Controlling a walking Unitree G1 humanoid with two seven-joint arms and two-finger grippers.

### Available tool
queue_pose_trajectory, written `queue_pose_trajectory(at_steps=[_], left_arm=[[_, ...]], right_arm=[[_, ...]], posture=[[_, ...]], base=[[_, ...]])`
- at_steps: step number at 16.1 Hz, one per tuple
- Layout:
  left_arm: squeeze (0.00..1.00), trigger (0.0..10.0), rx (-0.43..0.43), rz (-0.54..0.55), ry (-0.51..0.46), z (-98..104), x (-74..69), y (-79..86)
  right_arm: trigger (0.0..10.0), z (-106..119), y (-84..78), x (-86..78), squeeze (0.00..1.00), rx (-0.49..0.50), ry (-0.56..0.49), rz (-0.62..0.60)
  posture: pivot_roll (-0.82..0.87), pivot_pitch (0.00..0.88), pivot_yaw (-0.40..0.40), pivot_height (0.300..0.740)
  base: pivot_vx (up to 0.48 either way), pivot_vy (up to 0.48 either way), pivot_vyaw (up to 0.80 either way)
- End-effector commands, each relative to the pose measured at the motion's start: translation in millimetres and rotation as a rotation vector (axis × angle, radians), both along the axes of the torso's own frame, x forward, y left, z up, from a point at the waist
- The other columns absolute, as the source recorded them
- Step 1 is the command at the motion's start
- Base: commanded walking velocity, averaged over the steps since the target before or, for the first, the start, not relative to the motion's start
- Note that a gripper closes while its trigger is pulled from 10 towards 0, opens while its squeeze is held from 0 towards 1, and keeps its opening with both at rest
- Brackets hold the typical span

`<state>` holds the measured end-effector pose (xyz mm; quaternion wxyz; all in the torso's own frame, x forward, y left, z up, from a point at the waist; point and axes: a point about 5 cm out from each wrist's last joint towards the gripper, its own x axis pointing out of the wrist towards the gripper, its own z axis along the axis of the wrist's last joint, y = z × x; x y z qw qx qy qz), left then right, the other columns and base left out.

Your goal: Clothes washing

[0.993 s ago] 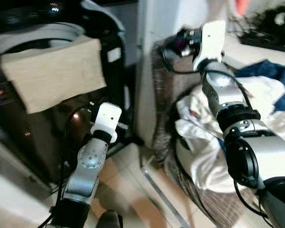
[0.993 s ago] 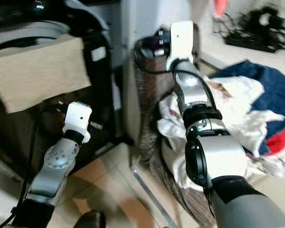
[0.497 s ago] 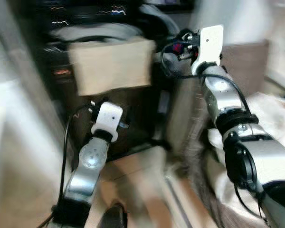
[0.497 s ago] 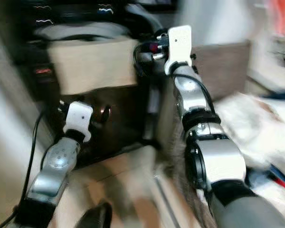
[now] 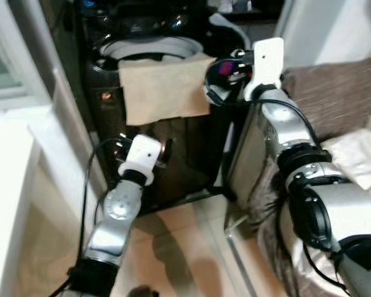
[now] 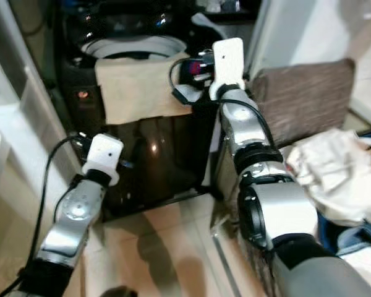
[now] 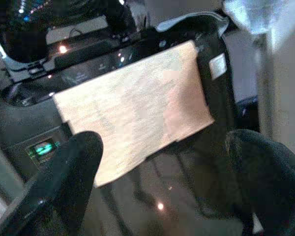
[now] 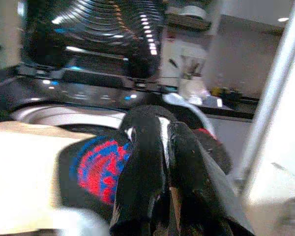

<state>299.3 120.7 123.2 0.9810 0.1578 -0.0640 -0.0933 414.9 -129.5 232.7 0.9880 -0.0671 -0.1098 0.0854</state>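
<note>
Over the top-loading washing machine (image 5: 151, 117), beside its beige cloth (image 5: 164, 86), our right gripper (image 8: 160, 162) pinches a dark garment with a red-and-blue print (image 8: 96, 169). We judge it light, limp, best gripped bunched. Our left gripper (image 7: 157, 172) hangs spread wide, empty.

Black garment (image 8: 101, 169) with red-blue print held at open black washer (image 5: 154, 117).

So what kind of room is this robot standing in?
Probably a laundry corner in a home. A black top-loading washer stands ahead with a beige cloth draped over its rim, and a pile of clothes lies to the right, by a brown cushion.
</note>
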Motion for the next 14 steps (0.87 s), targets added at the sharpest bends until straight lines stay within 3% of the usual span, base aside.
queue_pose_trajectory(at_steps=[1,3,8,11,14], left_arm=[[0.0,10.0,0.024,0.043,-0.011,1.6,2.6,6.2],[0.0,10.0,0.015,0.043,-0.009,1.9,3.2,6.9],[0.0,10.0,-0.01,0.041,-0.022,5.3,3.4,5.9],[0.0,10.0,-0.014,0.037,-0.025,5.8,3.4,5.9],[0.0,10.0,-0.024,0.038,-0.033,7.3,3.3,5.9]], right_arm=[[0.0,1.3,0.4,-0.5,0.0,0.038,-0.01,0.013],[0.0,4.5,4.5,-1.7,0.0,-0.002,-0.043,0.04],[0.0,11.5,9.0,-1.8,0.0,-0.053,-0.075,0.055],[0.0,16.6,5.9,-0.8,0.0,-0.048,-0.091,0.021],[0.0,35.4,8.2,-1.5,0.0,-0.07,-0.173,0.034]], posture=[[0.09,0.0,-0.041,0.732],[0.09,0.0,-0.041,0.732],[0.09,0.0,-0.042,0.732],[0.09,0.0,-0.041,0.74],[0.09,0.0,-0.041,0.74]], base=[[0.0,0.0,0.0],[0.0,0.0,0.0],[0.48,0.0,0.0],[0.48,0.0,0.54],[0.48,0.0,0.0]])
